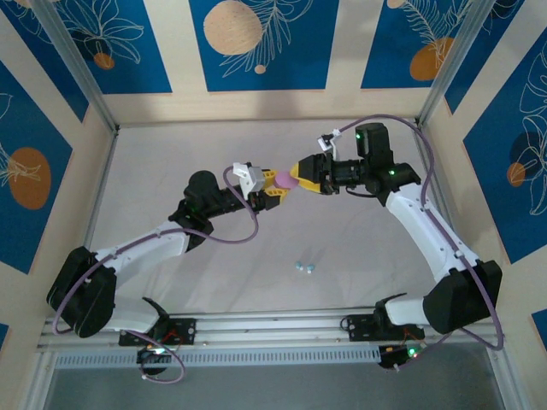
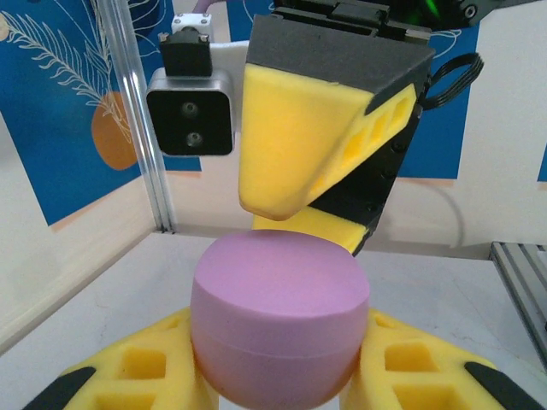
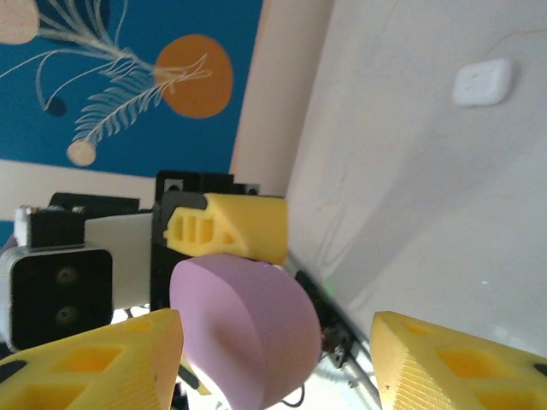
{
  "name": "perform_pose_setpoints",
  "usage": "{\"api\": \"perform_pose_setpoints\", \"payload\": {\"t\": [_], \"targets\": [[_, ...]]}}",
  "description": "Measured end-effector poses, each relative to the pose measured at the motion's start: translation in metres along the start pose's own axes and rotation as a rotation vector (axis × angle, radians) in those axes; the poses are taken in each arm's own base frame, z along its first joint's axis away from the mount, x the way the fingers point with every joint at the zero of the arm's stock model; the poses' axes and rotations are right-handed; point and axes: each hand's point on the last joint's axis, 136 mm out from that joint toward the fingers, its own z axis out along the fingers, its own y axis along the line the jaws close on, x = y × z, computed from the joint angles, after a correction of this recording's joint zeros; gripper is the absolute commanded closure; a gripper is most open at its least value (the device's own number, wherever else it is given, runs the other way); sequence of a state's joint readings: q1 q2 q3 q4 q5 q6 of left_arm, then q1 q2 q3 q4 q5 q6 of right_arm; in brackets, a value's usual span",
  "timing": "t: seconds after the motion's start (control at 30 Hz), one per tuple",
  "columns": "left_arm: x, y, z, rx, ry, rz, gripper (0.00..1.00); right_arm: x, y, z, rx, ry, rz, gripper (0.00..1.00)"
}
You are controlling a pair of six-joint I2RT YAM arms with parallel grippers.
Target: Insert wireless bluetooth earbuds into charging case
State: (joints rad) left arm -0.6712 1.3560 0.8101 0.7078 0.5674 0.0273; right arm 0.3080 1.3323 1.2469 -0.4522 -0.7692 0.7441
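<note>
Pink case (image 2: 278, 307) hangs in mid-air near the centre of the top view. The left pincer (image 2: 278, 376) pinches it round its lower half, one yellow finger on each side. Right pincer (image 3: 273, 342) is spread wide around the top of it: one finger sits close against the case and the other stands well clear, so no grip from that side. Lid looks shut, with a seam running round the middle.

My guess is it's light, hard and slick, and rounded all over, so it could squirt out of a squeeze. Best hold is across the widest part just under the seam, leaving the lid free.

Teal buds (image 1: 305, 267) lie on the bench (image 1: 214, 273) at lower centre of the top view, well apart from the case. Tiny and glossy, probably skittish, so I'd nip one gently by its sides. White case (image 3: 483, 83) rests on the bench at upper right of the right wrist view.
</note>
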Motion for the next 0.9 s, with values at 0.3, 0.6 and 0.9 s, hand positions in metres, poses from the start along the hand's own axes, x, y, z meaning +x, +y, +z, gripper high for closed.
{"api": "perform_pose_setpoints", "payload": {"t": [0.3, 0.6, 0.9], "targets": [[-0.006, 0.000, 0.000, -0.001, -0.023, -0.003, 0.74, 0.011, 0.012, 0.009, -0.127, 0.103, 0.022, 0.53], [-0.006, 0.002, 0.000, -0.008, -0.028, -0.003, 0.68, 0.010, 0.013, 0.010, -0.184, 0.127, 0.042, 0.77], [0.006, 0.008, -0.001, -0.052, 0.027, -0.011, 0.43, 0.007, 0.000, 0.015, -0.163, 0.097, 0.057, 0.88]]}}
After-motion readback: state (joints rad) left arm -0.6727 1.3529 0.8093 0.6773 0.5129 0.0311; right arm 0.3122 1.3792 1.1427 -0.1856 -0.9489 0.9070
